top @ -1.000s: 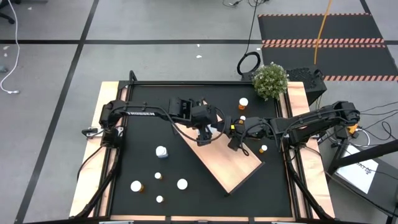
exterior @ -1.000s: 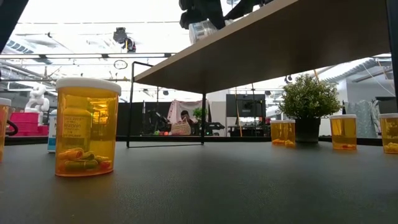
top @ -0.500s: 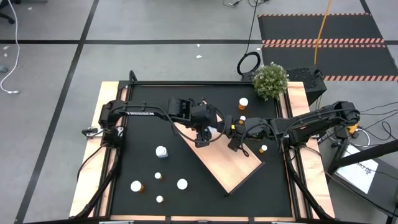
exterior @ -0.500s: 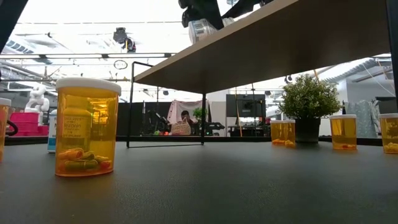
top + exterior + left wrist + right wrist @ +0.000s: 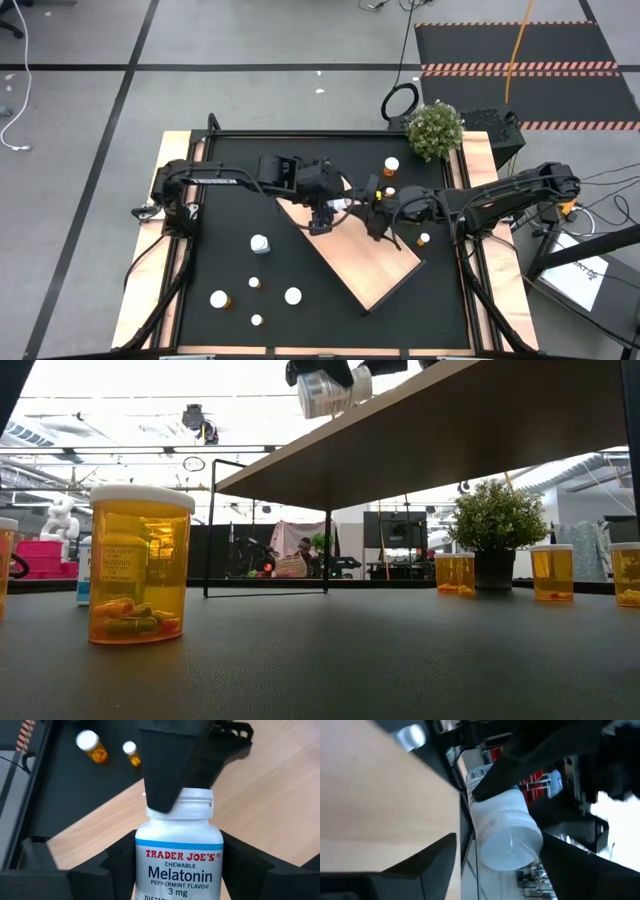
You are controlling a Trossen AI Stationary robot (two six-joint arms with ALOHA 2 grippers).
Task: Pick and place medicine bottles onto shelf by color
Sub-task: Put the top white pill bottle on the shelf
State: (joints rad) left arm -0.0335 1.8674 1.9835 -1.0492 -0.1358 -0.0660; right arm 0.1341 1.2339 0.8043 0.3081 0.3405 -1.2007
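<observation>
Your left tool [image 5: 322, 217] is clamped on a white medicine bottle [image 5: 179, 851], its fingers [image 5: 112, 865] pressed against both sides of the label, which reads Trader Joe's Melatonin. It holds that bottle above the far corner of the shelf [image 5: 372, 262], near the middle of the worktop [image 5: 230, 180]. Your right tool [image 5: 372, 212] meets it from the opposite side with fingers apart, one finger [image 5: 517, 762] lying against the bottle's capped end; it does not grip. In the low view the white bottle [image 5: 328, 392] hangs above the shelf's top surface [image 5: 450, 435].

The shelf sits slantwise on the black worktop, running from the centre toward the near right corner. Amber bottles with white caps [image 5: 391, 165] stand by the far right edge near a small potted plant [image 5: 435, 130]. More bottles [image 5: 260, 243] are scattered toward the near left corner, well apart from the shelf.
</observation>
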